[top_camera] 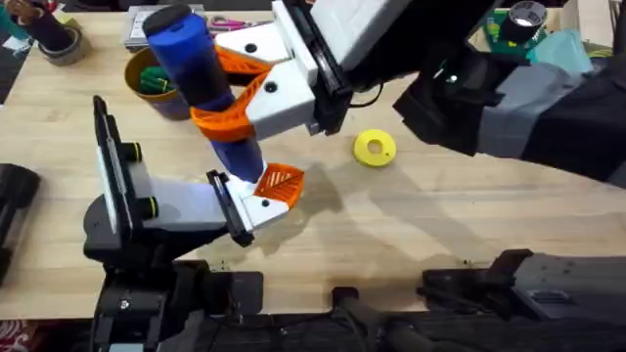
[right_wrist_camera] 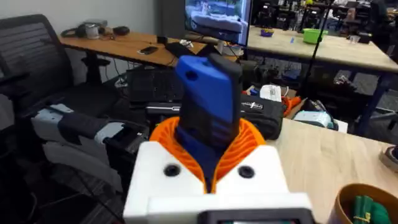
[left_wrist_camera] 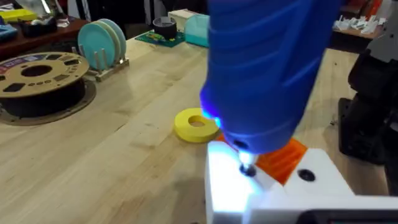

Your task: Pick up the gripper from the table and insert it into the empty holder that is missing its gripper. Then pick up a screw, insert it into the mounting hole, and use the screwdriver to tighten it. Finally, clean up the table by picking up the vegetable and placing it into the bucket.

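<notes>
The right gripper (top_camera: 230,93) is reaching across the middle of the table (top_camera: 440,215) and clamping its orange pads (top_camera: 223,120) around the blue screwdriver (top_camera: 196,68), which is standing nearly upright with its tip pointing down; in the right wrist view the screwdriver (right_wrist_camera: 208,102) is sitting squeezed between the two orange pads (right_wrist_camera: 249,140); the left gripper (top_camera: 256,196) is lying low over the table, and whether its fingers are wide or narrow I cannot tell; the screwdriver's metal bit (left_wrist_camera: 247,169) is pressing onto the white block (left_wrist_camera: 249,193) at the left arm's end, just beside the orange tip (left_wrist_camera: 283,155), with a bright light shining on the block; the orange tip (top_camera: 281,183) is sitting on that block; a flat yellow ring (top_camera: 374,148) is lying on the table near the screwdriver; the bucket (top_camera: 137,68) is standing at the far left behind the screwdriver, with dark green pieces (top_camera: 152,81) inside it.
</notes>
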You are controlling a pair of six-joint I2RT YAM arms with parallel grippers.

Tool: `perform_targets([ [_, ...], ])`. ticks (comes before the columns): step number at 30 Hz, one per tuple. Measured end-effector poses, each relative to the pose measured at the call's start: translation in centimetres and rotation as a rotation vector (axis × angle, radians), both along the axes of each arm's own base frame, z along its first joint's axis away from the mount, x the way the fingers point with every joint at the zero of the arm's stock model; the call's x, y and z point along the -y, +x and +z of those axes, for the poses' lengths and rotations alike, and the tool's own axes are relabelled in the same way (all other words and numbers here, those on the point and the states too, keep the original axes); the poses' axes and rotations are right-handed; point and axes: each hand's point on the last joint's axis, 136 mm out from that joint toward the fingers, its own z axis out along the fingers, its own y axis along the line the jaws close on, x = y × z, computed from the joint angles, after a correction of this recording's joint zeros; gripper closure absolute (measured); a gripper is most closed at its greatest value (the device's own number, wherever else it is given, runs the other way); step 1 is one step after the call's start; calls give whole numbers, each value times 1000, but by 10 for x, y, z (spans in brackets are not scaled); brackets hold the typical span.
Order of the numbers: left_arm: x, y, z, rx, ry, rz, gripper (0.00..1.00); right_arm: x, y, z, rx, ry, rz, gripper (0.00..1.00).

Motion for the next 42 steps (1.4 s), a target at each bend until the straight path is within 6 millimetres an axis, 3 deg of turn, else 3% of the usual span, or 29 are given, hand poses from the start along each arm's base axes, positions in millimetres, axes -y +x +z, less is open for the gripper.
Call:
perform_targets([
  [13,0,0,0,0,0,0,987,1,-1,5,22,23,-1,976],
  [18,0,0,0,0,0,0,987,2,10,13,-2,23,-37,976],
  [20,0,0,0,0,0,0,987,4,22,25,-26,5,-63,976],
  [24,0,0,0,0,0,0,987,14,51,68,-33,-16,-140,976],
  [27,0,0,0,0,0,0,987,21,61,90,-21,-40,-185,976],
  [32,0,0,0,0,0,0,987,28,66,99,3,-83,-226,976],
  [37,0,0,0,0,0,0,987,37,81,89,55,-121,-288,976],
  [42,0,0,0,0,0,0,987,55,123,28,164,-358,-537,976],
])
